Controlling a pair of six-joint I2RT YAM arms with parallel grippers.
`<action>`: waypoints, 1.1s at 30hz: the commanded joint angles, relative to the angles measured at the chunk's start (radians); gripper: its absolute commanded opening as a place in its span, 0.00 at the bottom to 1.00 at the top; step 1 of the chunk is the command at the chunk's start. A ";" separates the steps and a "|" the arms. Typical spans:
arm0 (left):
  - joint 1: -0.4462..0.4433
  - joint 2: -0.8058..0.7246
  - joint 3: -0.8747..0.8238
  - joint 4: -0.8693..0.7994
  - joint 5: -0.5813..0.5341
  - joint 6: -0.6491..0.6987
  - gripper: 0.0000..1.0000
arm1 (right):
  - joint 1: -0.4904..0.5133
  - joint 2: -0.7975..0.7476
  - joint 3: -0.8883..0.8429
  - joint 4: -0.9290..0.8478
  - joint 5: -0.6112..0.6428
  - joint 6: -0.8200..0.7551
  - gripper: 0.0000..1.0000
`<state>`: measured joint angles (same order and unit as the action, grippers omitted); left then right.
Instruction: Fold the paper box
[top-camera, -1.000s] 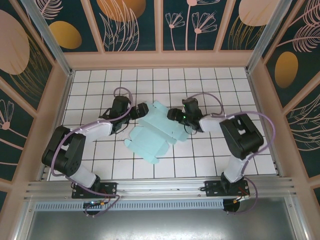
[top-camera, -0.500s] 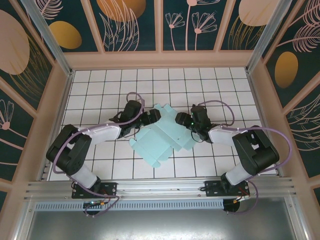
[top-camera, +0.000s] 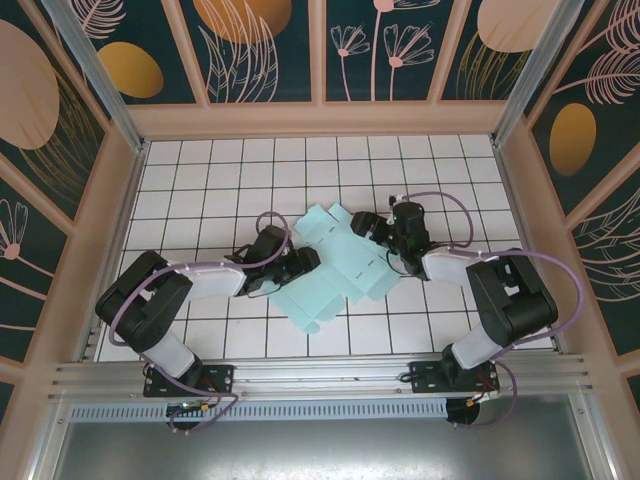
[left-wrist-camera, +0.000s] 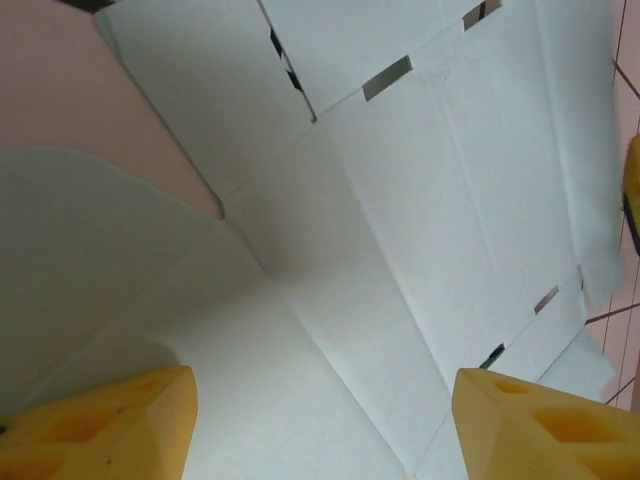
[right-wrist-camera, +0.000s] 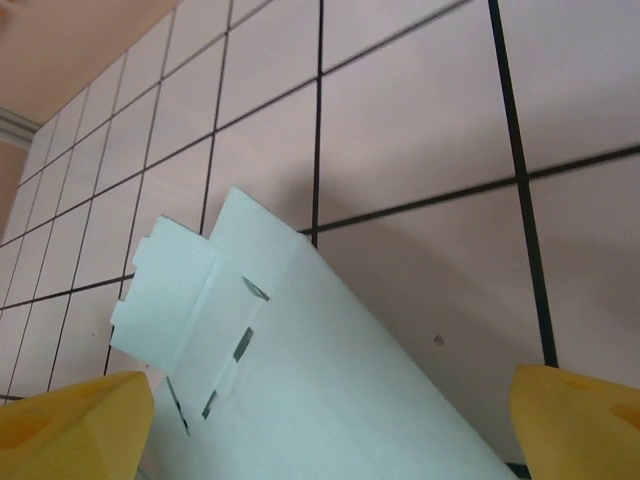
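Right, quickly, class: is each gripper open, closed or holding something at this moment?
Left gripper: open, poised over the paper box, holding nothing.
Right gripper: open at the paper box's edge, holding nothing.

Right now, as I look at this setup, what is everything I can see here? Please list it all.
paper box: one, pale mint-green, flat creased cut-out, mid-table between the grippers
table: one, white tiles with black lines, under everything
wall panels: several, dark teal with orange ovals and plant drawings, around the table
metal rail: one, silver, near edge
left arm: one, black and white, near left
right arm: one, black and white, near right
left gripper: one, yellow fingers, open over the box
right gripper: one, yellow fingers, open at the box's far-right end
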<state>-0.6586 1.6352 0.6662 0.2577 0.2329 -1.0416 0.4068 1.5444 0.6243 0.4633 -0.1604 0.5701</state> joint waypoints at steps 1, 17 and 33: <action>0.074 0.065 0.024 -0.092 -0.002 0.097 0.67 | -0.031 -0.074 0.004 -0.001 -0.044 -0.096 0.93; 0.081 0.184 0.427 -0.321 0.070 0.419 0.54 | -0.208 -0.048 0.003 -0.148 -0.270 -0.116 0.93; 0.079 0.345 0.313 -0.206 0.124 0.399 0.37 | -0.225 0.171 0.151 -0.179 -0.465 -0.226 0.72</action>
<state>-0.5758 1.9301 1.0336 0.0845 0.3614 -0.6506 0.1936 1.6802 0.7376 0.2817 -0.5426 0.4026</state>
